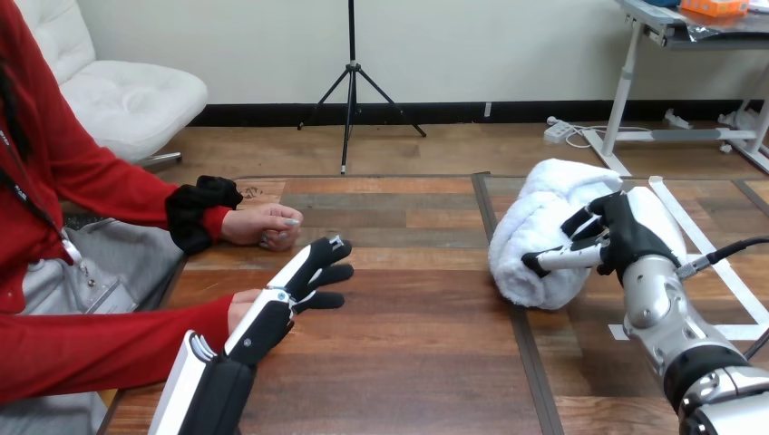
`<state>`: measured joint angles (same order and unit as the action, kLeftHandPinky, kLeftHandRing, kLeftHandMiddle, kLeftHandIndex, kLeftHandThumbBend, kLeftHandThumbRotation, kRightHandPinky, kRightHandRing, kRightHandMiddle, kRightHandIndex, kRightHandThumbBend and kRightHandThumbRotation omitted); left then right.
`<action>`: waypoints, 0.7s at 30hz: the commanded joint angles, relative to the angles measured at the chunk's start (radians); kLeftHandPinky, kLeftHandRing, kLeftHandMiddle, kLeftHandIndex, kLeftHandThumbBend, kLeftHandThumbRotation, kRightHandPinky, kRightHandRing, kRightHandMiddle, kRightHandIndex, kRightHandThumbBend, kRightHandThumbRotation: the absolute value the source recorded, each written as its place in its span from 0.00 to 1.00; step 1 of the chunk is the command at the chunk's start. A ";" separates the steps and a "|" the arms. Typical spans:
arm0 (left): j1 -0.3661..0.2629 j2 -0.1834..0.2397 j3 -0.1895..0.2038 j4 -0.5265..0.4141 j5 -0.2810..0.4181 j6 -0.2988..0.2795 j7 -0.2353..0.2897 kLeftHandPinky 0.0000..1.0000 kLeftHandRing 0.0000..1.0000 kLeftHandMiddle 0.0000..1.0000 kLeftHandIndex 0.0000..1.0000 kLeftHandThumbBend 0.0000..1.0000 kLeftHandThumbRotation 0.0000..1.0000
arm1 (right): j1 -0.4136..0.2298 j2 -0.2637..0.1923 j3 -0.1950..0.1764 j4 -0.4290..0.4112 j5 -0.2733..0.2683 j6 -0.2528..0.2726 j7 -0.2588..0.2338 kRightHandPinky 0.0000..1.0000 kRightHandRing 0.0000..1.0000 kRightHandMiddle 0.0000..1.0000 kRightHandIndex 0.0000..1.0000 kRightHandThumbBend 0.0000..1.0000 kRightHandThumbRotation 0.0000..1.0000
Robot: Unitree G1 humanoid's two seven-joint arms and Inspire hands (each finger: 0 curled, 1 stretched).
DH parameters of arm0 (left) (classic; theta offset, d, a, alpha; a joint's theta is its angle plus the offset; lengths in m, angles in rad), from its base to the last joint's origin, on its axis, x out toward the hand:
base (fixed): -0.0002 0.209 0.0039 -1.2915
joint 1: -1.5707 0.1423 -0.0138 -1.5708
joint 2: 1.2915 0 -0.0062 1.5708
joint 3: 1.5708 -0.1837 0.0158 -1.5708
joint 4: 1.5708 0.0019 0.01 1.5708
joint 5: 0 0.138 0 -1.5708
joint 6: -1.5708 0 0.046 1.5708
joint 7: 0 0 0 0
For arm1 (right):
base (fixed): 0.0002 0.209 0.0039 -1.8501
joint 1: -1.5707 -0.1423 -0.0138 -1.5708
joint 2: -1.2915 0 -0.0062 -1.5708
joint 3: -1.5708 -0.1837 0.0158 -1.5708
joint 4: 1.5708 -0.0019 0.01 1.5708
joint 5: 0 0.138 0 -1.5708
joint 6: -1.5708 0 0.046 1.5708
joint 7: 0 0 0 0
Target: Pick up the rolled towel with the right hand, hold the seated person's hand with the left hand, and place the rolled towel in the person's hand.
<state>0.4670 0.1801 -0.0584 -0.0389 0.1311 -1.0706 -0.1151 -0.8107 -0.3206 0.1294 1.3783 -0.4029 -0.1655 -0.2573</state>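
Note:
The white rolled towel (542, 227) lies on the table's right half. My right hand (626, 237) is against its right side, with curled fingers on top and the thumb reaching across its front, so it grips the towel. My left hand (292, 292) lies at the lower left with its fingers straight, pointing up and to the right. The person's hand at the lower left (239, 306) sits just beside and partly under it, mostly hidden; nothing is curled round it. The person's other hand (263, 226) rests as a loose fist on the table farther back.
A dark seam (508, 299) runs front to back across the wooden table (408, 353), just left of the towel. White tape lines (703, 245) mark the right part. The person's red sleeves lie along the left edge.

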 commanded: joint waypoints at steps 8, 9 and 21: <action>-0.072 0.007 -0.002 0.014 -0.021 -0.008 0.002 0.73 0.83 0.88 0.89 1.00 0.58 | 0.031 0.005 0.043 -0.048 -0.020 -0.098 0.014 0.32 0.35 0.41 0.37 0.85 0.00; -0.074 0.011 -0.009 0.015 -0.032 -0.005 -0.002 0.73 0.83 0.88 0.89 1.00 0.58 | 0.032 0.005 0.043 -0.049 -0.018 -0.104 0.016 0.32 0.35 0.41 0.37 0.85 0.00; -0.085 0.010 0.006 0.022 -0.019 0.002 0.001 0.73 0.83 0.88 0.89 1.00 0.58 | 0.062 -0.021 0.087 -0.065 -0.061 -0.188 -0.012 0.36 0.40 0.42 0.38 0.84 0.00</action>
<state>0.4344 0.1844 -0.0599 -0.0240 0.1234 -1.0683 -0.1182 -0.7618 -0.3451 0.1881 1.3524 -0.4465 -0.3089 -0.2721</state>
